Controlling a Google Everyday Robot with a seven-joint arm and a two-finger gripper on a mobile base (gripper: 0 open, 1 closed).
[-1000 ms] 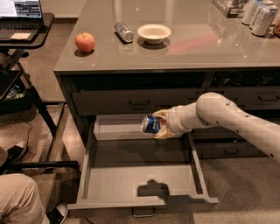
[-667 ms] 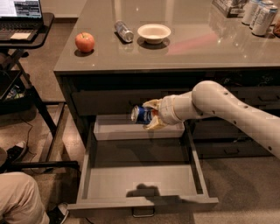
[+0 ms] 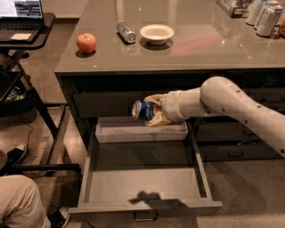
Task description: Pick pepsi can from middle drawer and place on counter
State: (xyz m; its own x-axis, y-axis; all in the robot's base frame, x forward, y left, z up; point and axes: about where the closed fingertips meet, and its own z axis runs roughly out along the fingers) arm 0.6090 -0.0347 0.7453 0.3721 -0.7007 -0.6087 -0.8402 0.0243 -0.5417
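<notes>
At the upper left a laptop (image 3: 20, 9) sits on a black desk (image 3: 31, 39), and a person's knee (image 3: 18, 202) fills the lower left corner. Along the top of the frame runs the counter (image 3: 205, 49), with an apple (image 3: 86, 42) at its left end, then a silvery can (image 3: 126, 32) on its side and a bowl (image 3: 156, 33).

In the centre of the frame the pepsi can (image 3: 140, 109) is off the ground, tipped sideways with a silver end facing left. The gripper (image 3: 149, 110) is clamped around it, one finger above and one below. The can hangs below the counter's edge, in front of the dark cabinet face, over a pale tray (image 3: 133, 133) and the back of the open middle drawer (image 3: 133, 182). The drawer floor shows only a shadow.

The arm (image 3: 231, 100) reaches in from the right, and tall cans (image 3: 265, 15) stand at the upper right.

The pick looks done: the can is held and clear of the drawer. What remains is to raise it past the counter's edge, carry it over a bare patch of the top, set it down and let go.
</notes>
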